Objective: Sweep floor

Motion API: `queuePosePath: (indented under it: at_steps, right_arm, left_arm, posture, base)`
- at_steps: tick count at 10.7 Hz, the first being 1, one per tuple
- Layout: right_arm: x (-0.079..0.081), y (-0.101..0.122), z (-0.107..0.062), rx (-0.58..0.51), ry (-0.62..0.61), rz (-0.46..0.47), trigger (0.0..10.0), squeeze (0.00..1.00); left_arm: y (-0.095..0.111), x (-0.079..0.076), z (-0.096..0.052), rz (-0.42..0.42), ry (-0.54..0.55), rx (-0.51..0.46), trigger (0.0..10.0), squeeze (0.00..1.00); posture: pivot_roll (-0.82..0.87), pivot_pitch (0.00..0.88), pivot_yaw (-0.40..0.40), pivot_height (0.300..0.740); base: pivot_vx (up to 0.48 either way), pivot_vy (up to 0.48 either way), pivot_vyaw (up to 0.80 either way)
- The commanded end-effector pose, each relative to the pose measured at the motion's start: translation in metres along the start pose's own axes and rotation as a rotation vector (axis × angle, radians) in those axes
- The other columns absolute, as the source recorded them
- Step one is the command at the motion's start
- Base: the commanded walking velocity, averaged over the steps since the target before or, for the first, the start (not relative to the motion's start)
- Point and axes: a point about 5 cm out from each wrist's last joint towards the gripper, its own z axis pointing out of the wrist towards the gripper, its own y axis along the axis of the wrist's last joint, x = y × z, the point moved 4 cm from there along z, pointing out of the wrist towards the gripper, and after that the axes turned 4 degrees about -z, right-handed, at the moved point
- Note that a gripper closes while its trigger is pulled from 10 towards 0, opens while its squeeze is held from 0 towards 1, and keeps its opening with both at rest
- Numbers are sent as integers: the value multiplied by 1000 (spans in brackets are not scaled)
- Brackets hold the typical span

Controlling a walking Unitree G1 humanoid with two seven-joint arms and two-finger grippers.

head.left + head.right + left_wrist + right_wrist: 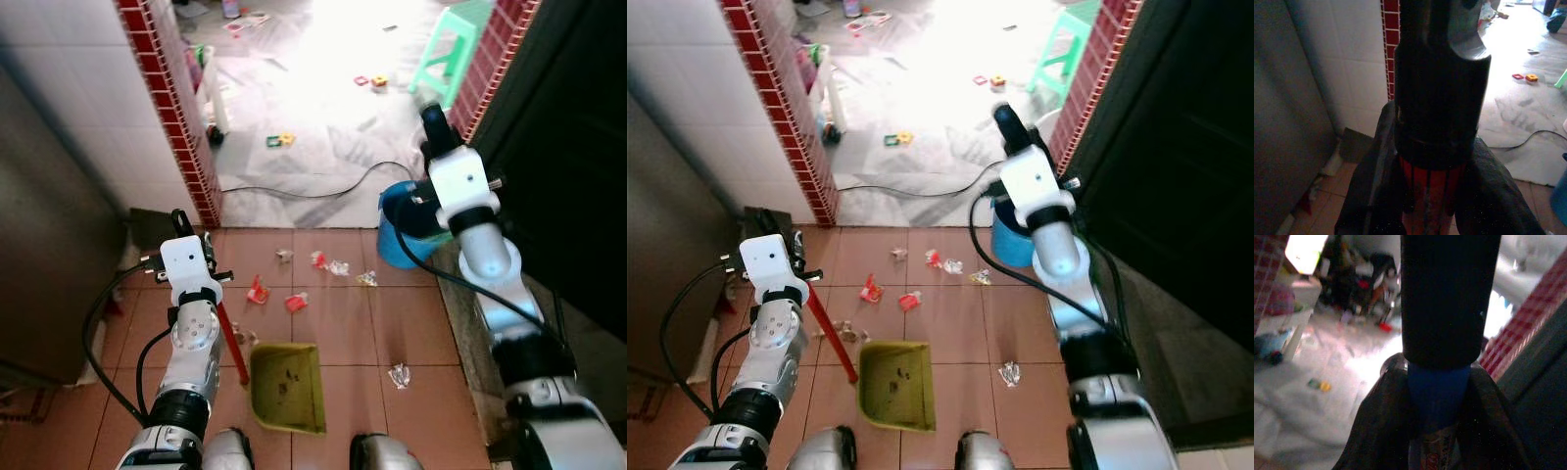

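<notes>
Left gripper (1432, 205) jaws clamped on red dustpan handle (232, 343); right gripper (1436, 431) jaws clamped on blue broom handle (1438, 396). Wrappers (294, 302) ahead of dustpan (287, 388); blue bucket (404, 235) beside doorway.

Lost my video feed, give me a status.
Left gripper shut on red dustpan handle, right gripper shut on blue broom handle. Dustpan on tiles, wrappers unswept ahead. Cable crosses the doorway.
</notes>
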Motion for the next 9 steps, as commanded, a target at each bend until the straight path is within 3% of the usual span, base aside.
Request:
queuePosePath:
  at_steps: [1, 3, 6, 8, 9]
  right_arm:
    - [1, -10, -1, 65, -34, 61, 10000, 0]
    - [24, -30, -7, 196, -9, 317, 10000, 0]
    - [41, -10, 6, 203, 31, 656, 10000, 0]
    - [40, 25, 15, 80, 93, 780, 10000, 0]
    - [39, 34, 16, 47, 118, 776, 10000, 0]
  left_arm:
    - [4, 0, 2, 27, -4, -17, 10000, 0]
    - [5, -2, 2, 32, -4, -20, 10000, 0]
    - [6, -3, 3, 30, -2, -25, 10000, 0]
    - [5, -4, 3, 30, -9, -18, 10000, 0]
    - [4, -5, 3, 28, -12, -15, 10000, 0]
  posture:
    - [-100, 114, 32, 740]
    - [-97, 115, 33, 740]
    - [-93, 116, 35, 740]
    - [-97, 116, 37, 740]
    - [-97, 116, 37, 740]
  base:
    - [0, 0, 0]
    - [0, 0, 0]
    - [0, 0, 0]
    - [0, 0, 0]
    - [0, 0, 0]
